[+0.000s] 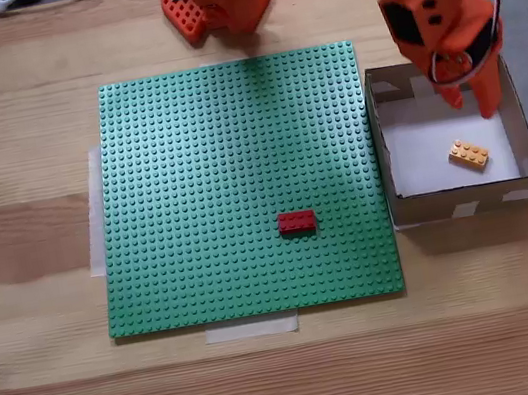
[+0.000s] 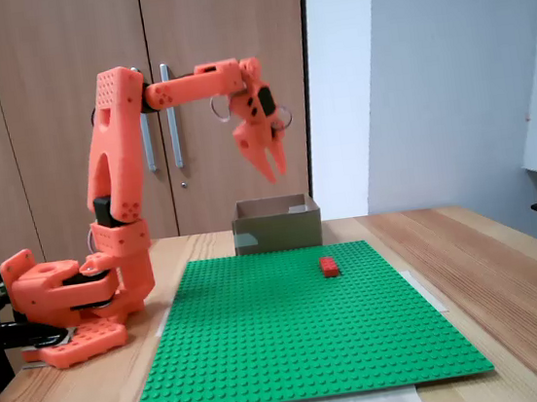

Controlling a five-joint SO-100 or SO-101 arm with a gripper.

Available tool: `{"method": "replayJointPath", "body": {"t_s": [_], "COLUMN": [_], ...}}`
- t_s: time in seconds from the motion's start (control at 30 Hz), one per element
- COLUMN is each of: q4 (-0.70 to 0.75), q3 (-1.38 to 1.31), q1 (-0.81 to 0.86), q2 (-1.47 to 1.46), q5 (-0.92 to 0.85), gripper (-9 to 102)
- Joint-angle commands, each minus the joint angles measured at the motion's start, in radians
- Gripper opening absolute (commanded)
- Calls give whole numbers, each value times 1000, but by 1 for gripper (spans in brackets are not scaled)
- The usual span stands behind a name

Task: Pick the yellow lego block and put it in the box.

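The yellow lego block (image 1: 469, 154) lies on the white bottom of the box (image 1: 466, 197), towards its right side in a fixed view from above, just below the tips of the pincer (image 1: 469, 105), which hangs empty over the box with its fingers slightly parted. In a fixed view from the side, the orange arm (image 2: 115, 161) rises from its base on the table (image 2: 513, 279), its forearm reaching level and the pincer (image 2: 274, 172) pointing down above the box (image 2: 276, 224). A red brick (image 1: 296, 221) sits on the green baseplate (image 1: 198, 168).
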Motion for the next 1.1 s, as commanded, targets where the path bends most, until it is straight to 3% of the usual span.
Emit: {"method": "replayJointPath", "body": {"t_s": [0.0,0.17,0.2,0.53,1.07], "q4": [140,247,144,-184,-643], "q3": [-249,-357,-176,348,1080], "q1": [51,187,308,588,706], "q2": [48,118,239,522,988], "q5": [2,-38,-71,-170,-123], "gripper": [10,9,10,13,13]}}
